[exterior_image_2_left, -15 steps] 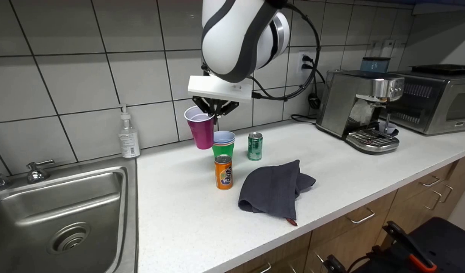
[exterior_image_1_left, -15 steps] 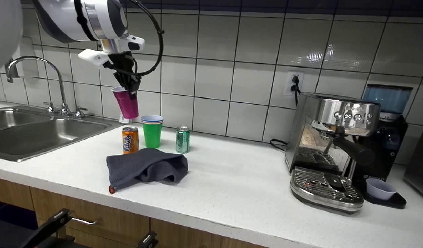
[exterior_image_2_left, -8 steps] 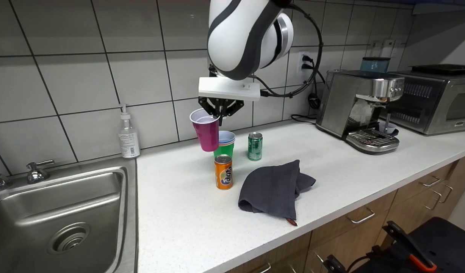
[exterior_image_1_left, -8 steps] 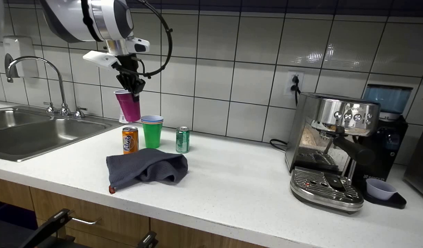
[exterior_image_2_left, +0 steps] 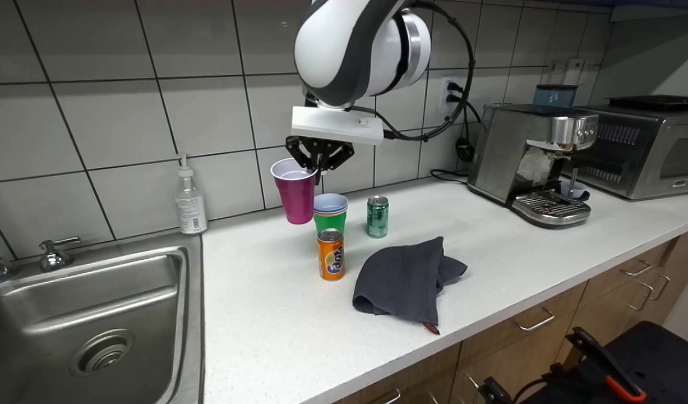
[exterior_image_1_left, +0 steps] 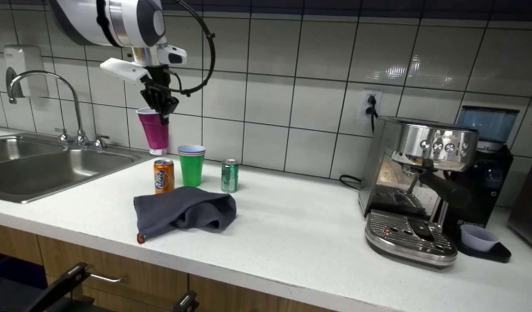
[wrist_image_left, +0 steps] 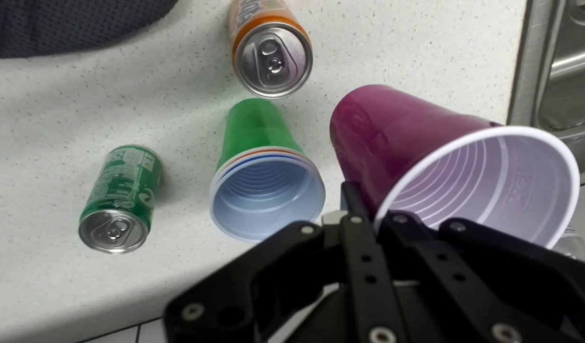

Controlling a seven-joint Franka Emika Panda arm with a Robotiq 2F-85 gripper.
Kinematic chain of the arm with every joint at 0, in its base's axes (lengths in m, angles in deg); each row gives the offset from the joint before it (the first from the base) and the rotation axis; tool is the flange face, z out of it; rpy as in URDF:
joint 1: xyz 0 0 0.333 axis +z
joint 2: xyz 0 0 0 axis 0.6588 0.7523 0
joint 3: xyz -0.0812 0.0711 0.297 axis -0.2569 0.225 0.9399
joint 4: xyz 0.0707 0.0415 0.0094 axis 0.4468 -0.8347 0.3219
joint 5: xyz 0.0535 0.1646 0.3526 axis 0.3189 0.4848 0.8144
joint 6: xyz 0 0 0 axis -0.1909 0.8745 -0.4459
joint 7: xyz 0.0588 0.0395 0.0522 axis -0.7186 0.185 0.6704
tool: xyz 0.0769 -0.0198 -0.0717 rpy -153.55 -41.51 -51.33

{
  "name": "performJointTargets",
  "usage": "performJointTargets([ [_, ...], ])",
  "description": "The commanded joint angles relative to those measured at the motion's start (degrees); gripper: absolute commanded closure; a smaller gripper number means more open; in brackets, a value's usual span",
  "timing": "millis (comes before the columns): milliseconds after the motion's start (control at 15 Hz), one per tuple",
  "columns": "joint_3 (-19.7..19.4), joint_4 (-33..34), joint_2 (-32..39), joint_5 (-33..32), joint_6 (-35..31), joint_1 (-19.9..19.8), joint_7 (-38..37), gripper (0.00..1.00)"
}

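Observation:
My gripper (wrist_image_left: pixel 371 216) is shut on the wall of a magenta cup (wrist_image_left: pixel 392 133) with a white inside. One finger lies along the cup's outside; the other goes into its mouth and is partly hidden. In both exterior views the cup (exterior_image_1_left: pixel 153 132) hangs slightly tilted, mouth up, above the counter. Close by stands a stack of cups, a green cup (exterior_image_2_left: pixel 329 223) outermost and a pale blue one (wrist_image_left: pixel 268 190) innermost. An orange can (exterior_image_2_left: pixel 331 258) stands in front of the stack, and a green can (exterior_image_1_left: pixel 230 175) beside it.
A dark grey cloth (exterior_image_1_left: pixel 183 212) lies in front of the cans, a small red thing (exterior_image_1_left: pixel 140 238) poking out under it. The steel sink (exterior_image_2_left: pixel 189 314), soap bottle (exterior_image_2_left: pixel 190 205) and faucet (exterior_image_1_left: pixel 75 99) are on one side. A coffee machine (exterior_image_1_left: pixel 422 173) stands at the other end.
In both exterior views the gripper and the magenta cup shift right and slightly down, then back left and a little up. The cup stays held; the things on the counter keep their places.

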State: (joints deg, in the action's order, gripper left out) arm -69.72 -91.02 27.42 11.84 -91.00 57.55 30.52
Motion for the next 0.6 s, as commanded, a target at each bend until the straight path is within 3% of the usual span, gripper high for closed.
performJointTargets([
  [0,2.41,0.86,-1.71,3.46,3.06,-2.84,5.5,0.99],
  [533,2.1,2.38,-2.0,4.41,5.78,-5.12,10.6,0.99],
])
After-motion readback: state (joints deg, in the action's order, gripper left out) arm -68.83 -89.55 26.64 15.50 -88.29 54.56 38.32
